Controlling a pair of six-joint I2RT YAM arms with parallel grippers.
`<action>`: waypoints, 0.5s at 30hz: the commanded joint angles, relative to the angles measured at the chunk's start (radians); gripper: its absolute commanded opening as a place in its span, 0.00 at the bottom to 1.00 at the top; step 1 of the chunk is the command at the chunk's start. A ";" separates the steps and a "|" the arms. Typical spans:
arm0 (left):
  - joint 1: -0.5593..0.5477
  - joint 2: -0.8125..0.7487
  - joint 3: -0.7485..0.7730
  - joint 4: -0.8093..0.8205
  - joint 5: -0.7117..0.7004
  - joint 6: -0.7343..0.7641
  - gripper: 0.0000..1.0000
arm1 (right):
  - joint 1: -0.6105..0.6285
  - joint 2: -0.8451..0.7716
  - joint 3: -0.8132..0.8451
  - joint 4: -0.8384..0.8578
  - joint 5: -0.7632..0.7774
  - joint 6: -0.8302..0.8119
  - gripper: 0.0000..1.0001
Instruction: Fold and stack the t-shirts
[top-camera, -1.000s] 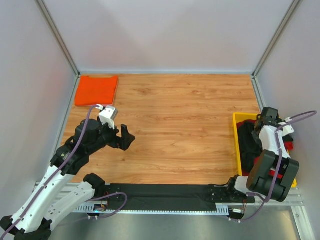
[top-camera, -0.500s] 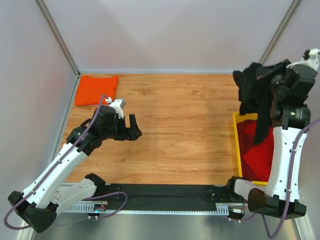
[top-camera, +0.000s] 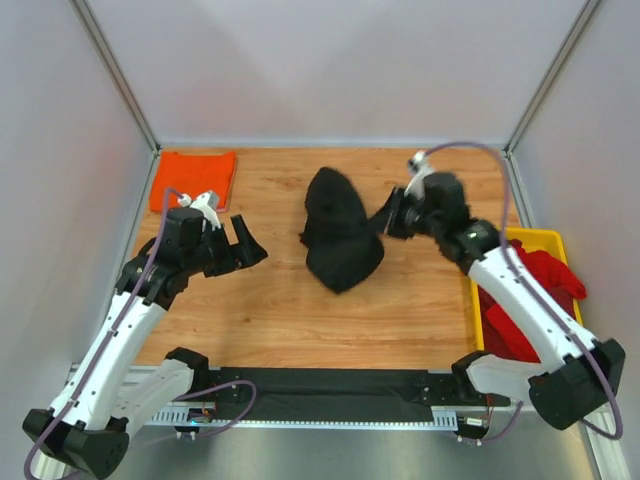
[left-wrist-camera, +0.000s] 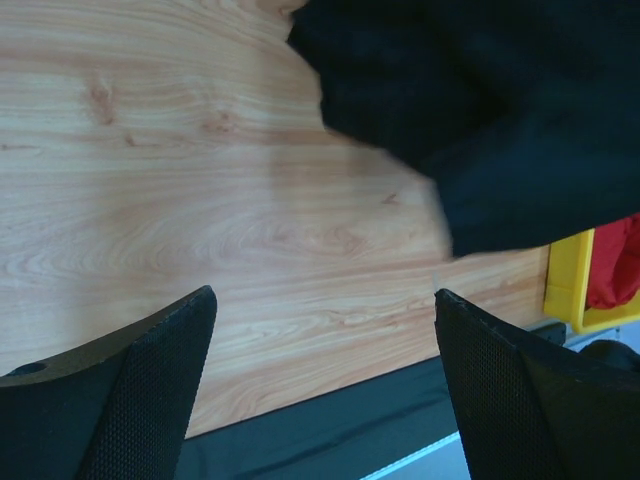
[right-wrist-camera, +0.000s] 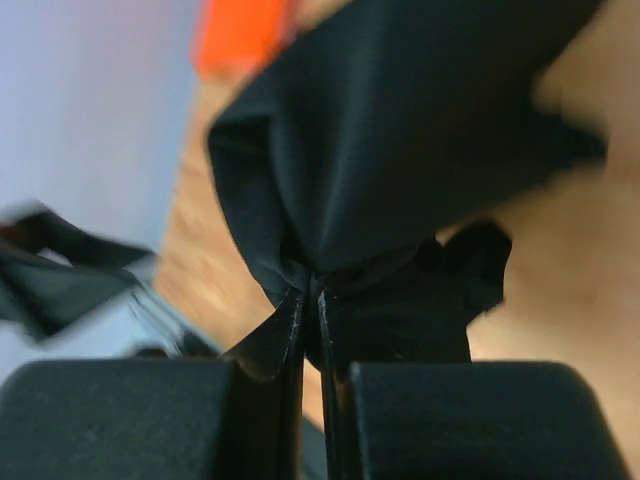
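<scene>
The right pincer (right-wrist-camera: 312, 300) was clamped on a bunched edge of the soft black cloth t-shirt (top-camera: 340, 235), which hung crumpled in the air over the middle of the wooden table (top-camera: 280, 300), just left of that pincer. The left pincer (top-camera: 245, 245) stood wide apart and empty, near the shirt's left side. A folded bright orange t-shirt (top-camera: 193, 180) lay in the far-left corner.

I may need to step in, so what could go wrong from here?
The right hand pinches only a thin bunch of the black t-shirt; it may slip free. The shirt is bunched up, so it could settle crumpled. The open left hand is apart from it, giving no support.
</scene>
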 joint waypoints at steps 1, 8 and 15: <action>0.005 -0.012 -0.054 -0.041 -0.009 -0.004 0.96 | 0.116 0.025 -0.294 0.004 0.086 -0.002 0.07; 0.005 0.019 -0.213 0.132 0.012 -0.071 0.96 | 0.117 0.089 -0.318 -0.058 0.260 -0.078 0.46; 0.005 0.233 -0.258 0.244 0.048 -0.108 0.89 | 0.110 0.290 -0.142 -0.025 0.277 -0.247 0.57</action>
